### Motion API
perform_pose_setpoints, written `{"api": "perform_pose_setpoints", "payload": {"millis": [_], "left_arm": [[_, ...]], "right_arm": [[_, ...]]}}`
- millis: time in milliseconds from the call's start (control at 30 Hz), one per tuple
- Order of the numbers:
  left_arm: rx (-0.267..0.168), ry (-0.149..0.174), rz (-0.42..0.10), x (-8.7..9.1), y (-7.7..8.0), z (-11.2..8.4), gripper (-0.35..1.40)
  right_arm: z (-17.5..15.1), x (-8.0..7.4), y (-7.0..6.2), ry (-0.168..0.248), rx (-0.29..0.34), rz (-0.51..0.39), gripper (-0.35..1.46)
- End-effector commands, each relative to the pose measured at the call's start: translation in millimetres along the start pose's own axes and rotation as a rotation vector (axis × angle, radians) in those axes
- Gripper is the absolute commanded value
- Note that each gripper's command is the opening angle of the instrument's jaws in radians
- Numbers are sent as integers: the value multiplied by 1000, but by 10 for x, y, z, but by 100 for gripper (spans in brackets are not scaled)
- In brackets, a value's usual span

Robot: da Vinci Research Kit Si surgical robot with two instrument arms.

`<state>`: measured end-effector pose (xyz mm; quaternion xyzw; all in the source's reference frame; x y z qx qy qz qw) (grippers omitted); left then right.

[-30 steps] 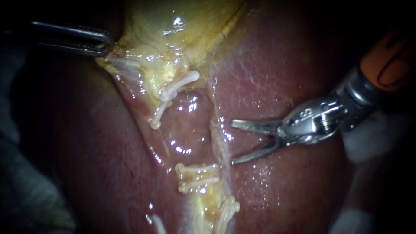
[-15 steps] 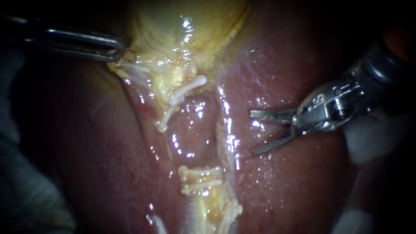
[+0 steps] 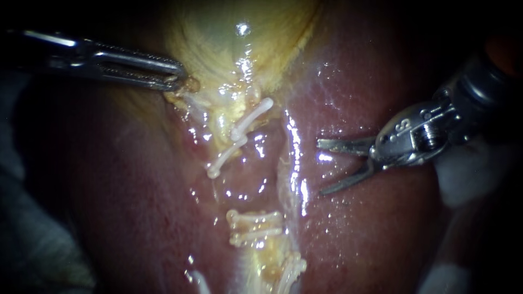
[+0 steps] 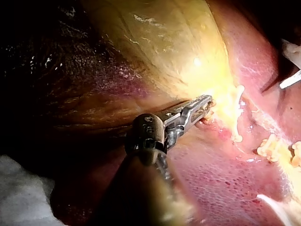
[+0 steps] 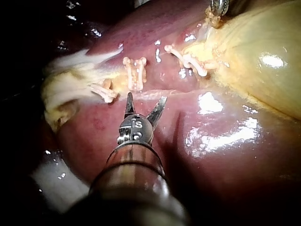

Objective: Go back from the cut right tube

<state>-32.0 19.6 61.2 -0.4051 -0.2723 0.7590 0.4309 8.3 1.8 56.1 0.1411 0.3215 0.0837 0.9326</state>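
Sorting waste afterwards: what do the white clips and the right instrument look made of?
The clips look like white plastic, smooth and slightly glossy, with moulded knobbed ends; probably a polymer. The right instrument looks like bare polished metal at its working end, silver-grey with sharp glints, likely steel.

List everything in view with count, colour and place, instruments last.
liver: one, dark red, fills most of the view.
gallbladder: one, pale yellow, above the clips.
clips: at least six, white; two just below the gallbladder, two in the middle, the rest lower.
tube: one, yellowish, between the middle and lower clips.
cloth: white, at the liver's right edge.
left instrument: one, metal, jaws shut on the gallbladder's lower edge.
right instrument: one, metal, jaws open over the liver, right of the clips, gripping nothing.
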Motion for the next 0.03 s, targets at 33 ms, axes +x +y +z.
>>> {"api": "perform_pose_setpoints", "payload": {"millis": [33], "left_arm": [[-5, -2, 0, 2, 1, -7, -35]], "right_arm": [[5, 1, -1, -1, -2, 1, 143]]}}
